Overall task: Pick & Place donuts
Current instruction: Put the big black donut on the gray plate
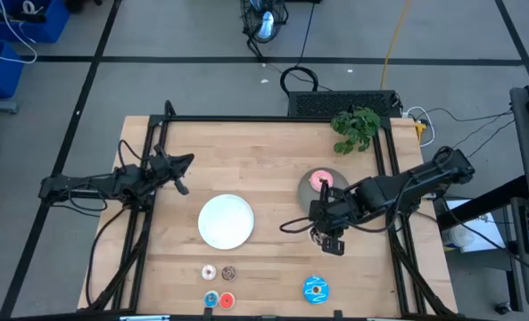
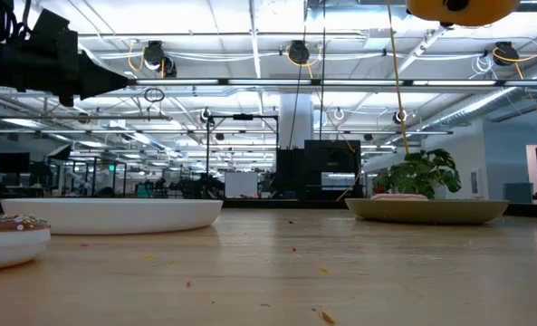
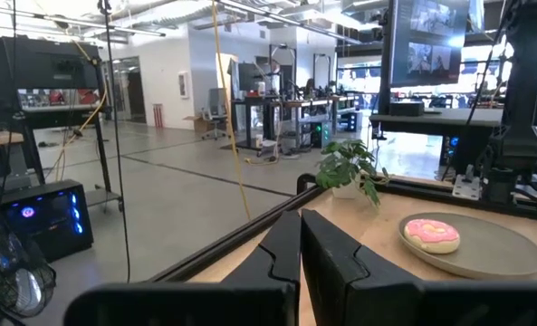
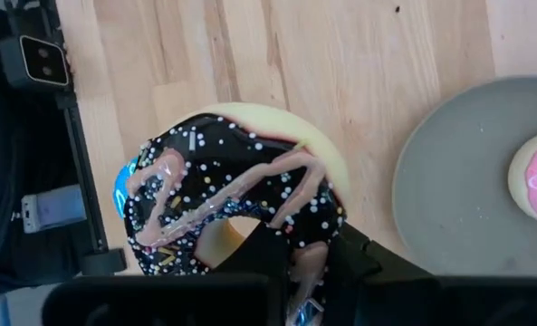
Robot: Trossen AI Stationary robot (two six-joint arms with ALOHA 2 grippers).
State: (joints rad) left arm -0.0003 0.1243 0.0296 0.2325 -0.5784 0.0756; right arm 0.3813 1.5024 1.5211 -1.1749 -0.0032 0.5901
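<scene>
Chocolate-iced donut [image 4: 236, 204], speckled with sprinkles and a pale pink drizzle, was pinched at its rim between the fingers of the right gripper [image 1: 328, 239] and hung clear above the table [image 1: 273, 152], just off the near edge of the grey plate [image 1: 307, 190]. That plate sat toward the table's right side and already carried the pink-iced donut [image 1: 322, 181]. Nearer the front edge lay the blue-iced donut [image 1: 315, 288], and off to its left a cluster of four tiny ones: whitish-pink [image 1: 209, 272], brown [image 1: 229, 272], blue [image 1: 211, 300] and red [image 1: 227, 300]. Between the two arms, the white plate [image 1: 226, 221] stood bare.

Carrying seemed to be the step in hand, the donut lifted but not yet delivered. The next move probably called for bringing it over a plate, most likely the grey one beside it, low enough that it would land flat beside the pink donut without knocking it, and only then letting go.

By the table's left edge, the left gripper [image 1: 182, 167] waited, its fingers pressed together around nothing.
</scene>
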